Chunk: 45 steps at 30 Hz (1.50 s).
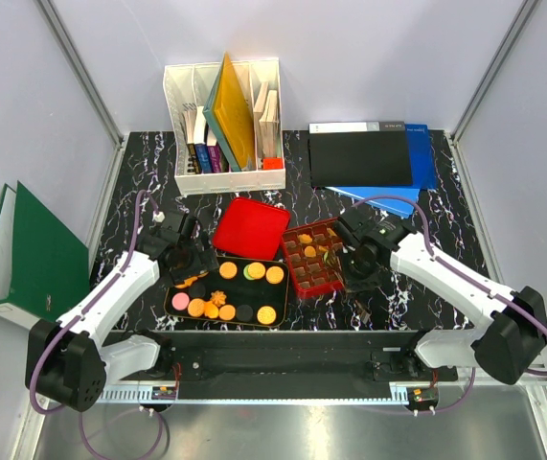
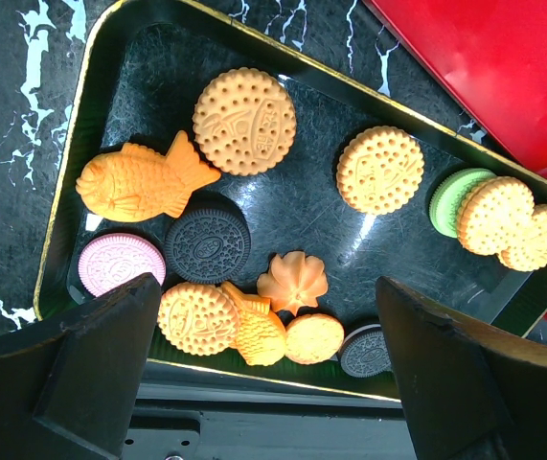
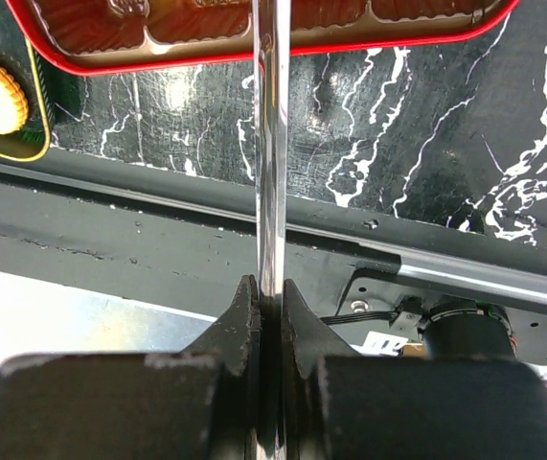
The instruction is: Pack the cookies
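Observation:
The cookies [image 1: 227,297] lie on a black gold-rimmed tray [image 1: 244,292] near the table's front. In the left wrist view they are round orange biscuits [image 2: 244,120], a fish-shaped one [image 2: 144,179], a flower [image 2: 294,281], a pink one [image 2: 120,261], black ones [image 2: 208,244] and a green one [image 2: 450,196]. My left gripper [image 2: 265,287] hangs open over the tray's near-left part [image 1: 189,261], holding nothing. My right gripper [image 3: 270,287] is shut on a thin shiny metal tool [image 3: 271,144] that reaches toward the red gridded tin [image 3: 254,57]. It hovers just right of the tin [image 1: 354,270].
The red tin [image 1: 302,287] stands right of the tray, and its red lid [image 1: 250,228] lies behind the tray. A white file holder with books [image 1: 223,125] and black and blue folders [image 1: 364,153] sit at the back. A green binder [image 1: 29,254] leans off the table's left side.

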Each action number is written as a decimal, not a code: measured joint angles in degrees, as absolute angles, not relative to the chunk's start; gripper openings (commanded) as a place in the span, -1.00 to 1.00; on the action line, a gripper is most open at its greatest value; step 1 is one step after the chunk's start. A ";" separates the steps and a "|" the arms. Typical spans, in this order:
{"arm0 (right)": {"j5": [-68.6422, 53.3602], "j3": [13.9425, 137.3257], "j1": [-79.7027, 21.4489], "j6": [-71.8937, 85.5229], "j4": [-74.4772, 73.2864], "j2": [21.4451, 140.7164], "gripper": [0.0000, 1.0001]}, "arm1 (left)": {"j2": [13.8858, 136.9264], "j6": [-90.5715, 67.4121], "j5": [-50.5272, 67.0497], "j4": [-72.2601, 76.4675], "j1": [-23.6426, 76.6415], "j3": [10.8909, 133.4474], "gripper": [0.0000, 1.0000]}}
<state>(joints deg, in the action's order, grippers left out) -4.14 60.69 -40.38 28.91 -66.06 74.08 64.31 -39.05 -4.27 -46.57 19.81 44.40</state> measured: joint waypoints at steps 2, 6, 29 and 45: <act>-4.05 60.84 -40.38 28.93 -66.06 74.08 -1.00 | 64.31 -39.05 -4.29 -46.57 19.81 44.40 0.95; -4.01 61.82 -40.38 28.88 -66.74 75.05 -1.00 | 64.31 -39.07 -4.29 -46.57 19.81 44.40 0.95; 6.94 75.59 -40.62 30.17 -70.48 72.53 -1.00 | 64.31 -39.07 -4.32 -46.54 19.81 44.38 0.95; 1.43 66.52 -40.62 31.92 -71.66 77.69 -1.00 | 64.25 -39.05 -4.29 -46.39 19.81 44.38 0.95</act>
